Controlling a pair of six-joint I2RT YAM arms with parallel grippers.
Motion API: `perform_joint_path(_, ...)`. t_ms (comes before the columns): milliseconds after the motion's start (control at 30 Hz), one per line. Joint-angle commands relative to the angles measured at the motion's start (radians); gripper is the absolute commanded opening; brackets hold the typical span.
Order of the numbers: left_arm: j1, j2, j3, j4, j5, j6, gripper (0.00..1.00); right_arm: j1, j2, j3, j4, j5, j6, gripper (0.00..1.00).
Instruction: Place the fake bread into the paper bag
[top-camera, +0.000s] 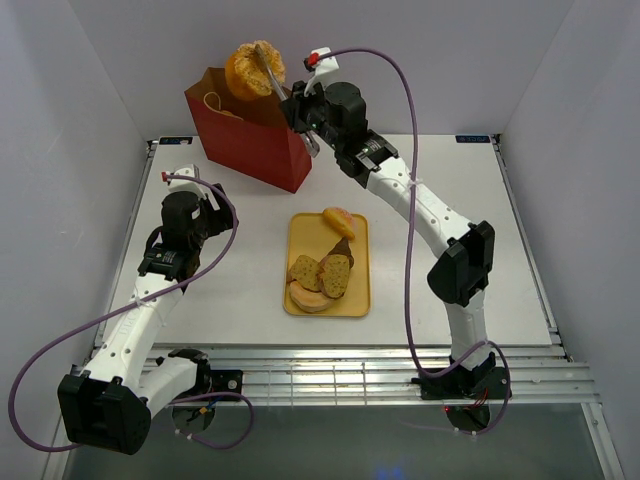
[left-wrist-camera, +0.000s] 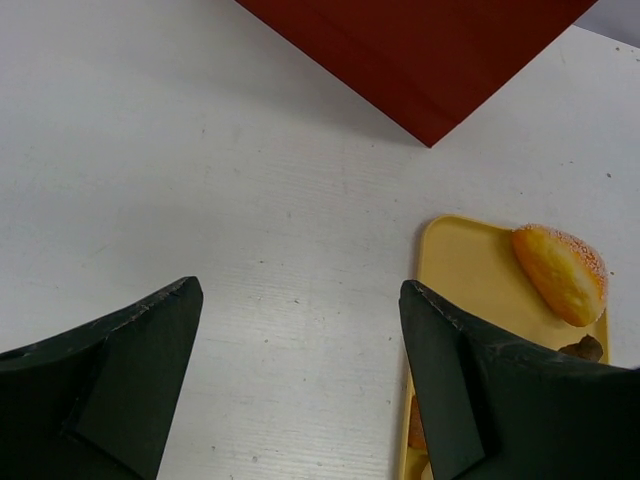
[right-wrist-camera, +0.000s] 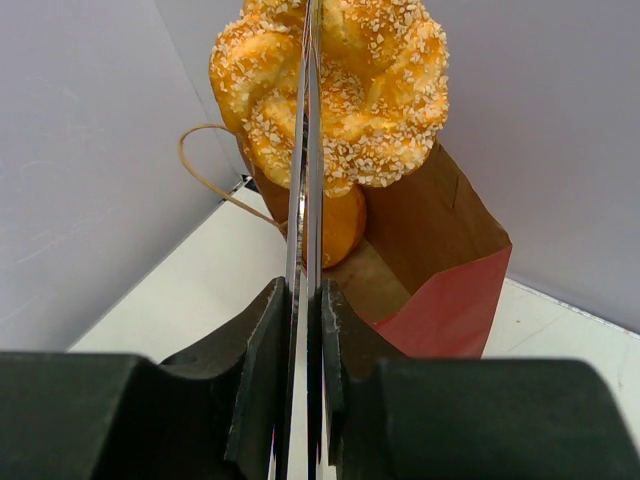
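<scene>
My right tool (top-camera: 266, 72), thin metal fingers (right-wrist-camera: 298, 200) clenched on a knobbly, seed-crusted golden roll (right-wrist-camera: 385, 95) of the fake bread, hangs just above the open mouth of the paper bag (top-camera: 255, 140), smooth red outside and creased brown kraft within. The drop looks best made by lowering the roll between the soft walls, clear of the string handle (right-wrist-camera: 215, 190) to the tool's left, then parting gently. My left tool (left-wrist-camera: 298, 300) stands released over the white desk (left-wrist-camera: 150, 150), with the flat yellow tray (left-wrist-camera: 470, 260) and a sugared oval bun (left-wrist-camera: 560, 272) ahead to its right
</scene>
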Motion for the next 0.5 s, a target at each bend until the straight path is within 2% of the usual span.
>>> perform_joint_path(0, -0.005, -0.015, 0.008, 0.017, 0.025, -0.008, 0.90, -0.021, 0.001, 0.025, 0.148, -0.010, 0.023, 0.08)
perform_joint_path(467, -0.005, -0.017, 0.006, 0.020, 0.036, -0.011, 0.90, -0.067, 0.063, -0.003, 0.162, -0.077, 0.104, 0.08)
